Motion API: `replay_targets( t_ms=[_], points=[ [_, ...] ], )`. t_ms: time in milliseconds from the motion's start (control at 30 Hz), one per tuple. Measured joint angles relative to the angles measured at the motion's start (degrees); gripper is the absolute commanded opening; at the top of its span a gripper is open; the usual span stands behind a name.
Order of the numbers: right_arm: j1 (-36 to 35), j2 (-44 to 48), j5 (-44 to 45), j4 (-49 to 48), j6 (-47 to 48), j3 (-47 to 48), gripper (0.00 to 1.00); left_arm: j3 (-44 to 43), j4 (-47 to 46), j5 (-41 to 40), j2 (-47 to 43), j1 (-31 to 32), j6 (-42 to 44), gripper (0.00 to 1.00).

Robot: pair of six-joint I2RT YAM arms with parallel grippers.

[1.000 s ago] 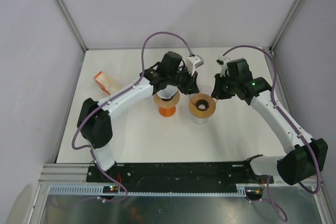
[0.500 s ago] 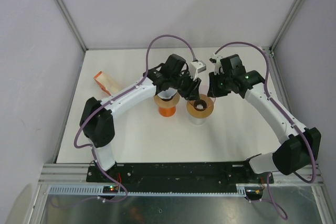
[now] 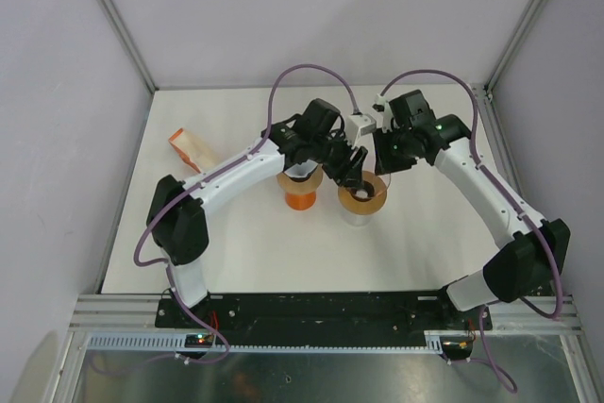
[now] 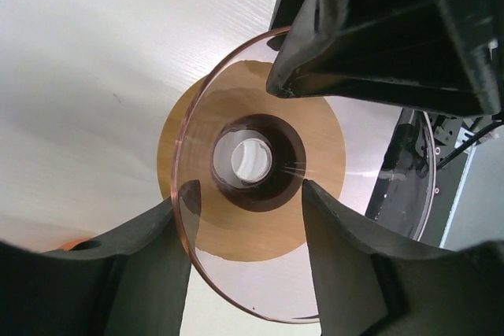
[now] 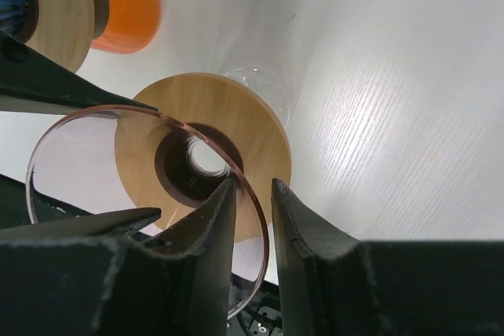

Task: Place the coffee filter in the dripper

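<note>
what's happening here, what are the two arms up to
Both arms meet over the clear glass dripper with a wooden collar. The right gripper has the dripper's transparent rim between its parted fingers, while the left gripper is open over the cone. No paper filter shows inside the cone. A second dripper on an orange base stands alongside.

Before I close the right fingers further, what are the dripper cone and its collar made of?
The dripper cone looks like clear, pink-tinted glass or hard plastic: the table shows through and its rim glints. The collar looks like matte wood, with faint grain.
</note>
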State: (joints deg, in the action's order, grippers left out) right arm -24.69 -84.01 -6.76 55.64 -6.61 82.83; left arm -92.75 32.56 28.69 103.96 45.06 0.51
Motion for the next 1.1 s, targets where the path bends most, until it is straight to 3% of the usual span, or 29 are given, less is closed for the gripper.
replay_targets(
  t_ms=[233,500,900,1100],
  points=[
    [-0.2,0.0,1.0,2.0,0.3,3.6,0.34,-2.1,1.1,0.0,0.0,0.0,0.0,0.60],
    [-0.2,1.9,1.4,3.3,0.4,4.6,0.38,-4.2,1.4,-0.8,0.0,0.0,1.1,0.71],
    [0.8,3.9,1.2,3.2,0.7,5.9,0.42,-8.7,3.1,-4.1,-0.3,-1.7,2.5,0.76],
    [1.4,8.3,1.3,2.6,0.9,5.9,0.50,-9.7,5.0,-4.8,-6.4,-5.7,4.0,0.86]
  ],
)
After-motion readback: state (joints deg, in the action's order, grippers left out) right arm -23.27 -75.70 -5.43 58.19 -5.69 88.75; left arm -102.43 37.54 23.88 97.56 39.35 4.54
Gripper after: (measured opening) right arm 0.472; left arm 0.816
